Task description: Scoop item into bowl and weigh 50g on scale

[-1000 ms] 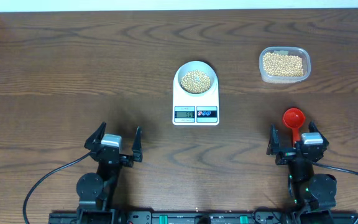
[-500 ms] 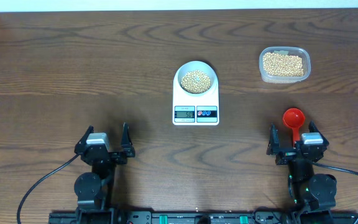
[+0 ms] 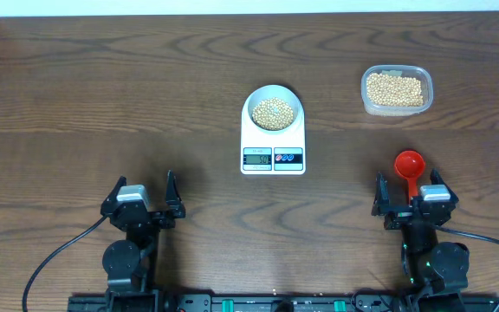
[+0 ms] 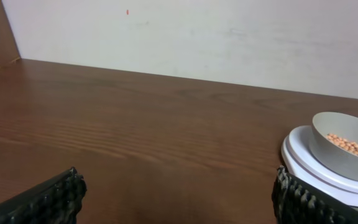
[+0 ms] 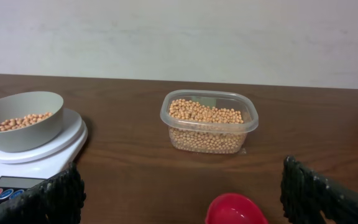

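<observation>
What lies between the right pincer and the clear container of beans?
Only the red scoop, lying just ahead of the right pincer; beyond it, bare table up to the clear container. The overhead view shows it.

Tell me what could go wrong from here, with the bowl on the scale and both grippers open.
1. The display on the scale is too small to read, so the beans in the bowl may miss 50g.
2. The red scoop lies well below the right gripper's open fingers; moving forward at this height would pass over it instead of gripping it.
</observation>
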{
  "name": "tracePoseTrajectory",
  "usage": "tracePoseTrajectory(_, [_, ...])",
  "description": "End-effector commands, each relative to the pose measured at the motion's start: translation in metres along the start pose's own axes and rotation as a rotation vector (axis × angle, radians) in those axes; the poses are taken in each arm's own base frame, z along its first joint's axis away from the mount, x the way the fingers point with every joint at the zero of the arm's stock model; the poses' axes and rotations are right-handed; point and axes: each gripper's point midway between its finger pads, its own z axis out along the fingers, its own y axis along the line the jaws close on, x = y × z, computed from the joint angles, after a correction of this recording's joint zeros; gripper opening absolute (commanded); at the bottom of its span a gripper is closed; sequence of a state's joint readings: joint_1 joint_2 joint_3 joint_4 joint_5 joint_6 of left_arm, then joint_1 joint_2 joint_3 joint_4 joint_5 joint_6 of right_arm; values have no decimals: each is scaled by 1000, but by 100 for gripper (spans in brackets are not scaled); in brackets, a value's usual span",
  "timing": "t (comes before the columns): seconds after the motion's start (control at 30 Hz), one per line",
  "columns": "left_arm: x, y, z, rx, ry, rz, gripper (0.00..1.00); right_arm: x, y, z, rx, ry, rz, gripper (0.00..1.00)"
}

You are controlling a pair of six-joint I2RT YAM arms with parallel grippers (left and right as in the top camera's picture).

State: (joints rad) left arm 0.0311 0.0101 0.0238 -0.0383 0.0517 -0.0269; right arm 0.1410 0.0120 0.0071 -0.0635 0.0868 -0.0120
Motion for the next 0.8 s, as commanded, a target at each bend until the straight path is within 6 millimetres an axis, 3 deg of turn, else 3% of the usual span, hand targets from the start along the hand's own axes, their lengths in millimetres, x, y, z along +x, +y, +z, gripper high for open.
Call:
tracePoseTrajectory(0.0, [15,11,1,-55,41,-8,98,0,1,0,1,-2,-12,99])
tracePoseTrajectory(0.77, [16,9,1,-46,42,-19,98,0,1,0,1,-2,-12,99])
